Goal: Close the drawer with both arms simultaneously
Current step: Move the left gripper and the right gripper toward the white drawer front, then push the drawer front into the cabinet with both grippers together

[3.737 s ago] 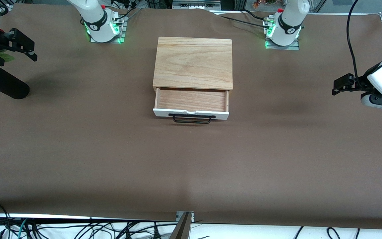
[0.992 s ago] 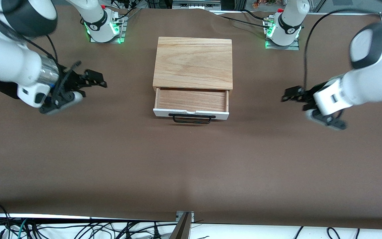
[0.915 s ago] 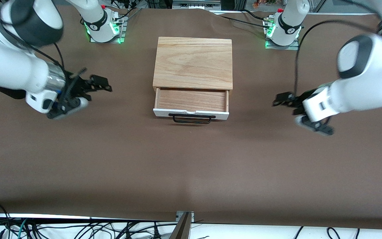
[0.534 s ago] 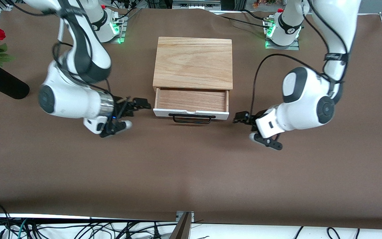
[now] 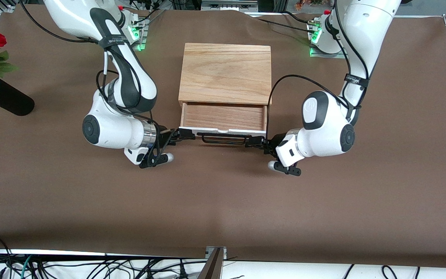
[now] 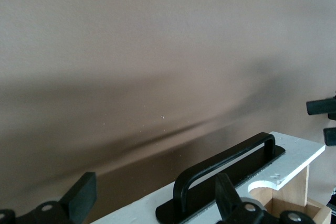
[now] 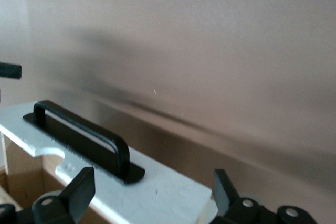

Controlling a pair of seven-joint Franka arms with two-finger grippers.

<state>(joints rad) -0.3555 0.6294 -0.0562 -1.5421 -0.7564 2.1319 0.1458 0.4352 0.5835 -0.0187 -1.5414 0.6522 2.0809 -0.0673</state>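
Lying crosswise, the drawer [image 5: 223, 118] points its handle [image 5: 223, 138] toward the camera.

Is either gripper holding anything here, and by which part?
Nothing is held. Left gripper and right gripper sit open-jawed at the drawer front's two ends.

The front view looks down from high across the worktop [image 5: 223, 201], facing both arm bases at the top of the frame and covering the whole surface. Each wrist view sits close behind its own claw, low over the worktop, aimed at the drawer [image 6: 294, 153] [image 7: 157, 190] front. All three views share the handle [image 5: 225, 138] [image 6: 226, 169] [image 7: 84, 135] and white panel.
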